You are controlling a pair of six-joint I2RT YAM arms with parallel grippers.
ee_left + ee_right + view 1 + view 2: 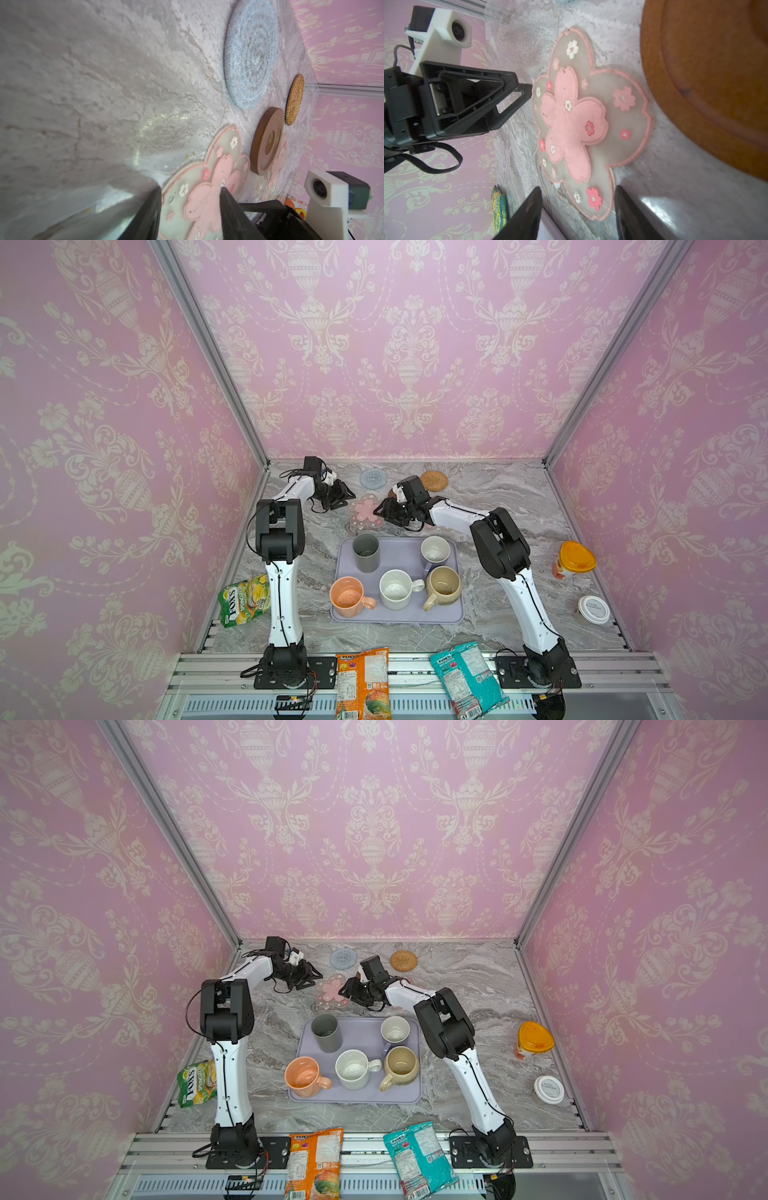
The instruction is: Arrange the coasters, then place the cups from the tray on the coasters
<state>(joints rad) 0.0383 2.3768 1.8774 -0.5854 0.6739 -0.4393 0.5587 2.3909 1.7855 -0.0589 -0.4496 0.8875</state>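
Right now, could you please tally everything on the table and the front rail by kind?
Coasters: 5
Cups: 5
Tray: 1
Snack packs: 3
Lidded containers: 2
Total: 16

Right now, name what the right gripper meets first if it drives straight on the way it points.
Most likely the pink flower coaster lying flat just ahead of the right gripper; if it passes over, the left gripper beyond. Height unclear.
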